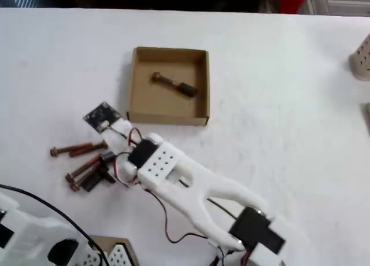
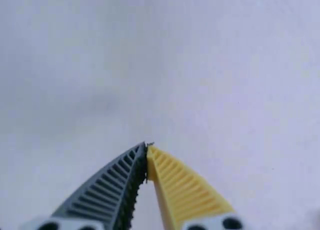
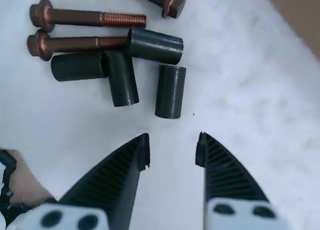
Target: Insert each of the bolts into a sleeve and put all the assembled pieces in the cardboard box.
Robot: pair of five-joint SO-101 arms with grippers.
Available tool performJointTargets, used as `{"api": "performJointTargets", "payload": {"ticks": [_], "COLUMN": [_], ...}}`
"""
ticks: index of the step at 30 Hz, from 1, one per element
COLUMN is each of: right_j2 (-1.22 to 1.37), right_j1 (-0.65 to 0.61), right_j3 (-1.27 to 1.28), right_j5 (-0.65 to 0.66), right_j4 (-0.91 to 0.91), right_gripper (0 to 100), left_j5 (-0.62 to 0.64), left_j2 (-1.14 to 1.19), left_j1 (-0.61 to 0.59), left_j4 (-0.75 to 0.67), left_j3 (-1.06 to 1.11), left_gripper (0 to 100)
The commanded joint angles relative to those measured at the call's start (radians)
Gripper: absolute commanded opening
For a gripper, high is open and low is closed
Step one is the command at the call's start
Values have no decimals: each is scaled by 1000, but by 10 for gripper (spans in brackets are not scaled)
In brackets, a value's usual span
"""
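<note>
The white table (image 1: pixel 277 75) carries everything. The white right arm (image 1: pixel 191 185) stretches across the table from its near edge towards a loose pile of parts. That pile lies on the side of the brown square cardboard box (image 1: pixel 167 118) nearer the arms, a little apart from it. The box sits open-topped, and one copper bolt with a black sleeve (image 1: pixel 173 84) on its shank lies flat on the floor of the box.

The right tool (image 3: pixel 172 150) is released, its dark ribbed fingers spread over bare table just short of the pile. The left tool (image 2: pixel 146 152) is clenched on nothing, its grey and yellow fingers meeting at the tips above bare table.

In the pile lie loose copper-coloured bolts (image 3: pixel 85 17) beside four black cylindrical sleeves (image 3: pixel 170 91), all on their sides. One bolt's threaded end touches a sleeve.
</note>
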Motion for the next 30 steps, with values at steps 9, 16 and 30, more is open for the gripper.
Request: {"api": "performJointTargets", "payload": {"ticks": [9, 16, 30], "right_j2": [168, 259, 424], "right_j1": [-15, -10, 15], "right_j3": [-11, -44, -279], "right_j5": [-63, 41, 43], "right_j4": [-239, -291, -61], "right_gripper": [139, 139, 30], "left_j5": [-8, -8, -3], "left_j2": [31, 31, 31], "left_j1": [-2, -2, 30], "left_j4": [14, 15, 51], "left_j3": [-72, -72, -69], "left_gripper": [27, 27, 26]}}
